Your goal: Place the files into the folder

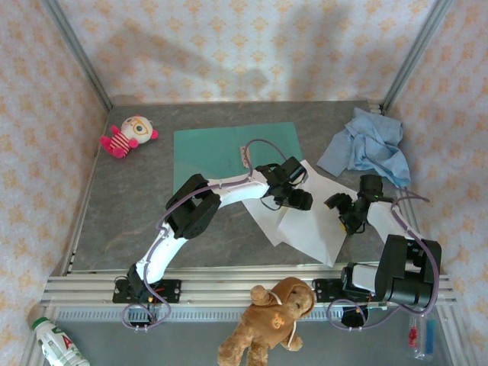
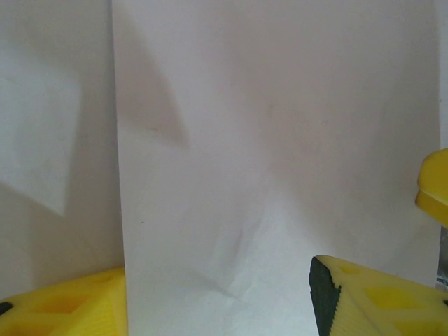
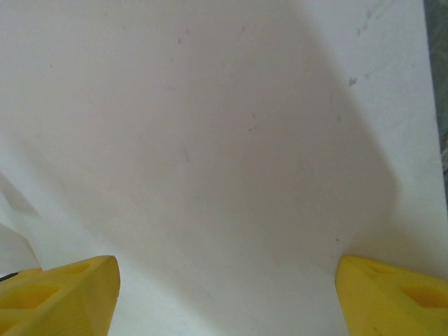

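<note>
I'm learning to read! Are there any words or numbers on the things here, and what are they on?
No text here can be read.
On the bottle, the red label: white marks, too small to read.
On the white sheets: blank.
On the teal folder: a small pale label with reddish marks, too small to read.

Grey table (image 1: 114,221), folder (image 1: 213,149), files (image 1: 313,229), cloth (image 1: 366,149), doll (image 1: 126,136)

Overhead camera looks down; wrist cameras hug files (image 1: 306,229).
</note>
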Available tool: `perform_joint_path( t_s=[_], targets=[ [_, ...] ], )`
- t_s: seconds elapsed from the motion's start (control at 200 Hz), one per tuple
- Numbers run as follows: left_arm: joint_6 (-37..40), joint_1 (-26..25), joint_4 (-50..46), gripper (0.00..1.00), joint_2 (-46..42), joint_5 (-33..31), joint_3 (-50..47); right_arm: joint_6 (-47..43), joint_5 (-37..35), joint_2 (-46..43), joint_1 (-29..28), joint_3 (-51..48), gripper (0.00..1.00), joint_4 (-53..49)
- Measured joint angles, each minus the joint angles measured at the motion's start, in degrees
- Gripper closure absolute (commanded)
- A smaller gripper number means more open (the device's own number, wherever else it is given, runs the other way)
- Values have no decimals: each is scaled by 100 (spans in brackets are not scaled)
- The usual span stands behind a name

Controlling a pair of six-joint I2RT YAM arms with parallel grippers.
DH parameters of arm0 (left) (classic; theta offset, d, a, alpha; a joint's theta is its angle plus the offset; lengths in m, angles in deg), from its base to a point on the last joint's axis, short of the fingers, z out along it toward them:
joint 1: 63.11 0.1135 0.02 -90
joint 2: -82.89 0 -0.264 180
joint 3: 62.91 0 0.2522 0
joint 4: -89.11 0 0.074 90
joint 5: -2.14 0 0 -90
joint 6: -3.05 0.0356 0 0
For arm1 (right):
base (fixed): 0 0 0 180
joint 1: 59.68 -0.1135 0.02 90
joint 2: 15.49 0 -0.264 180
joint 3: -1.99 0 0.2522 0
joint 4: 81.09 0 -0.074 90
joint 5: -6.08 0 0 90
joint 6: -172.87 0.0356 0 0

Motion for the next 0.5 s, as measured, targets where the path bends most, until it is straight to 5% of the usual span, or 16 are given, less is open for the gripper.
perform_joint_path(
  t_s=[0.5],
  targets=[
    [-382,190,660,46,-31,422,-332,85,98,31,0,-9,19,66]
  ],
)
